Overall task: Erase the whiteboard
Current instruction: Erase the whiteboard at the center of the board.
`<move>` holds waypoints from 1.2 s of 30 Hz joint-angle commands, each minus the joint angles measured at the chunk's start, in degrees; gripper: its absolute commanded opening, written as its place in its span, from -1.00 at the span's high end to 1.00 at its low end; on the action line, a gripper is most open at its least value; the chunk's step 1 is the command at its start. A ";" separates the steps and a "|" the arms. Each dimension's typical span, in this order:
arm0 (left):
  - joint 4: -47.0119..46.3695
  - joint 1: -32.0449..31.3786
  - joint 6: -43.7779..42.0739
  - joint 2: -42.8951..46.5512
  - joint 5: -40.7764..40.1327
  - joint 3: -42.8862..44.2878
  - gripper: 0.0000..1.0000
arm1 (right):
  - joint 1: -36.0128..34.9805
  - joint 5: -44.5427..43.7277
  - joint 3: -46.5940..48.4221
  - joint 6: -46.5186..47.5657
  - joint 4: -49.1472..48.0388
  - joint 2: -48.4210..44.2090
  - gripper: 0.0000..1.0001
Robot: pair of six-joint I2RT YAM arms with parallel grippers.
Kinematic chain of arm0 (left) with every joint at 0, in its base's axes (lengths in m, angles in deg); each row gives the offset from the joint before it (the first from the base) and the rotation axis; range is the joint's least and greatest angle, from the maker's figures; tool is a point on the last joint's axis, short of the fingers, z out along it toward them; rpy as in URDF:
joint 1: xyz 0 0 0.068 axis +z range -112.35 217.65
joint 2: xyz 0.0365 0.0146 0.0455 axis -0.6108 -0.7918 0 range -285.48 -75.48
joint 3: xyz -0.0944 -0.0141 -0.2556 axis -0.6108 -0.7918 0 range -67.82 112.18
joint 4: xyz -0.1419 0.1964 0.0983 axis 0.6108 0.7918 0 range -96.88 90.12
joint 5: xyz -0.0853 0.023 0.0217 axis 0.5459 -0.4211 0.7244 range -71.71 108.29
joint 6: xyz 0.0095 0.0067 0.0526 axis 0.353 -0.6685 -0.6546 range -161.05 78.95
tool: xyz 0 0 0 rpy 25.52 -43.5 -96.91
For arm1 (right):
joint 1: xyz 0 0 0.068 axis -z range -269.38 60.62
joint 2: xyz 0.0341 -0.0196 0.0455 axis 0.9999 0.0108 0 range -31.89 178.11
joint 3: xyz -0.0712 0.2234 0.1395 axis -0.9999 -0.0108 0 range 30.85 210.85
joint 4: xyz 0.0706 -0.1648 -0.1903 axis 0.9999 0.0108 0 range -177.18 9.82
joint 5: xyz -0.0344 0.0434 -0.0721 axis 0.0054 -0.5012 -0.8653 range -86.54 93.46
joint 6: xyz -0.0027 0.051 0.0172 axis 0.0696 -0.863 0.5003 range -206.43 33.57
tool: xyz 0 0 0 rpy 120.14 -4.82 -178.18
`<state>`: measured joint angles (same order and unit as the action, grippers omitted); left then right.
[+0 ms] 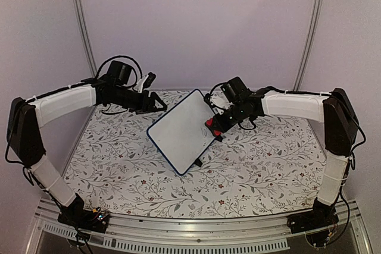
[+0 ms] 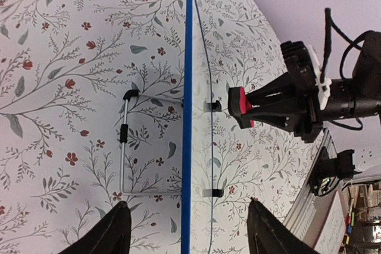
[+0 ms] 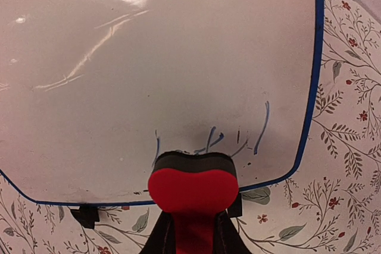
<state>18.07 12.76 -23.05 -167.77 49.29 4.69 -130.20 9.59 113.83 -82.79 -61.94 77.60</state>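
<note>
The whiteboard (image 1: 181, 129) stands tilted at the table's middle, propped on a wire stand (image 2: 124, 147). In the right wrist view its surface (image 3: 166, 57) is mostly wiped. A few blue and dark strokes (image 3: 262, 126) remain near the lower right corner. My right gripper (image 1: 215, 127) is shut on the red eraser block (image 3: 191, 188), whose dark felt presses on the board just below those strokes. My left gripper (image 1: 156, 104) is open at the board's far left edge. Its fingers (image 2: 113, 233) straddle the blue edge (image 2: 188, 87) without touching it. The eraser also shows in the left wrist view (image 2: 238, 102).
A floral cloth (image 1: 256, 165) covers the table. Two black feet (image 2: 212, 106) clip the board's lower edge. A metal rail (image 1: 196, 230) runs along the near edge, with the arm bases at its ends. Lilac walls and two poles (image 1: 80, 22) close the back.
</note>
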 commanded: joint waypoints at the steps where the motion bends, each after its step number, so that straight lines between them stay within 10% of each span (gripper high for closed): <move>1: 2.14 0.18 2.75 -4.14 -3.74 6.66 -0.31 | 0.22 -0.29 1.57 -0.81 -0.54 0.06 0.93; 36: -7.63 -2.73 3.53 -8.54 1.72 3.80 0.67 | 0.35 1.44 3.50 -5.37 -0.98 2.30 0.94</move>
<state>12.03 10.27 -19.44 -178.64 50.47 9.46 -130.18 10.09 114.66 -86.07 -61.99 77.82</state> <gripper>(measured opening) 0.184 0.168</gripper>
